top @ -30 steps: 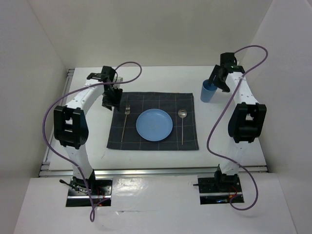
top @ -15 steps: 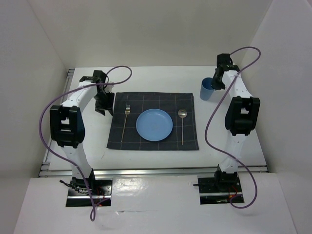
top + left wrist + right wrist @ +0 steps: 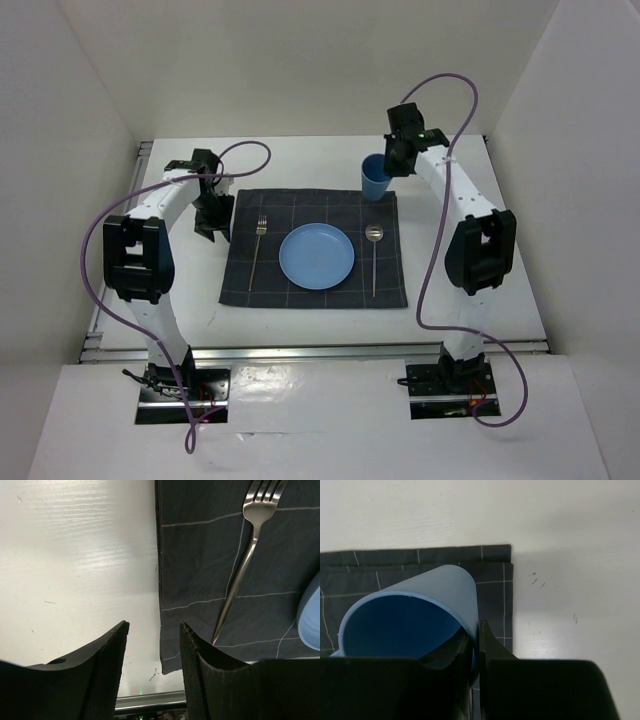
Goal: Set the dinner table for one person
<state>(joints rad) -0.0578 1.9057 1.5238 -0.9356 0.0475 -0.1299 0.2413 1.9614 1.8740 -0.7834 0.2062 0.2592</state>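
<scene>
My right gripper (image 3: 388, 166) (image 3: 476, 632) is shut on the wall of a blue cup (image 3: 374, 182) (image 3: 415, 615), one finger inside the rim and one outside. The cup is upright over the back right corner of a dark grey checked cloth (image 3: 300, 285) (image 3: 492, 560) on the white dinner table (image 3: 470, 260). On the cloth lie a blue plate (image 3: 316, 256), a fork (image 3: 258, 246) (image 3: 239, 570) to its left and a spoon (image 3: 374, 255) to its right. My left gripper (image 3: 212, 218) (image 3: 153, 627) stands open and empty over the cloth's left edge (image 3: 160, 580).
White walls enclose the table on the left, back and right. A metal rail (image 3: 320, 350) runs along the near edge, in front of both arm bases. Purple cables loop off each arm.
My right gripper has shut on the cup and carried it left from the back right of the table to the cloth's back right corner. My left gripper has shifted slightly left, off the cloth.
</scene>
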